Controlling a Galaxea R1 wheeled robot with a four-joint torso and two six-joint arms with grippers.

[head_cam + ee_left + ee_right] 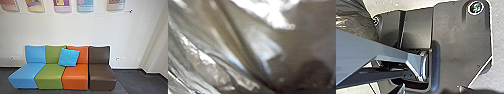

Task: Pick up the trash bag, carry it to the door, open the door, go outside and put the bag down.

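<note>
Head view shows a blue cushion (69,57); left wrist view, the trash bag (230,37).

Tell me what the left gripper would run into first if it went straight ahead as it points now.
Most likely the trash bag: its shiny, creased plastic shows ahead in the left wrist view. How near it is, or whether it touches the left gripper, I can't tell.

Four coloured seats (50,74), blue cushion (69,57) (a touch askew), white wall (72,30), dark floor (133,80)
</note>
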